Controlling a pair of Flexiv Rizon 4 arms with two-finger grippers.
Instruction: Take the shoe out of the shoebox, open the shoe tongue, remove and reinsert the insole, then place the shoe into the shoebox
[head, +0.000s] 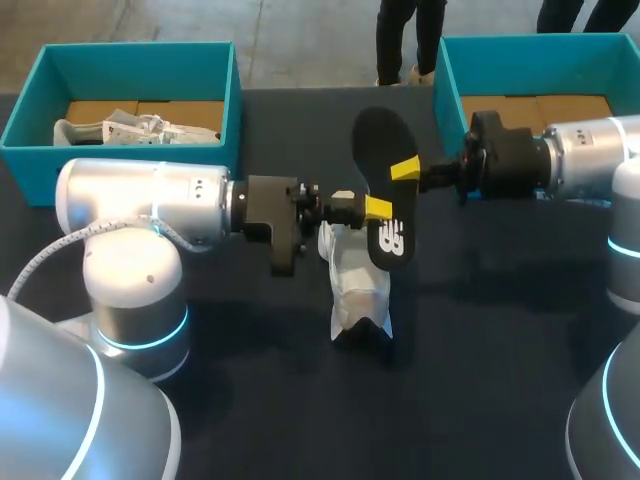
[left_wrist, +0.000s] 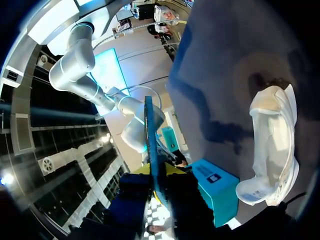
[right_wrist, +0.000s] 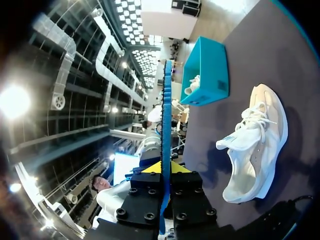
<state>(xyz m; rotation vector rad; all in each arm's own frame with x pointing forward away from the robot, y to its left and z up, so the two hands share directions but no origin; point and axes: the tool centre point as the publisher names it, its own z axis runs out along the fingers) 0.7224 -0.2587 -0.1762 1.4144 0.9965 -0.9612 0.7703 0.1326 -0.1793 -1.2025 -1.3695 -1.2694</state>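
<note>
The shoe (head: 356, 282) is out and lies on the table (head: 480, 350). The insole (head: 380, 140) is out too and hangs above the shoe. My left gripper (head: 378, 208) and right gripper (head: 405, 168) both pinch it. What remains, I think, is reinserting it and boxing the shoe. The insole bears a white logo, which I do not read.

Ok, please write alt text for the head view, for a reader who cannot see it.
The left gripper and right gripper hold a black insole above a white shoe on the table. Behind sit a teal left shoebox, holding a second shoe, and a right shoebox.
</note>
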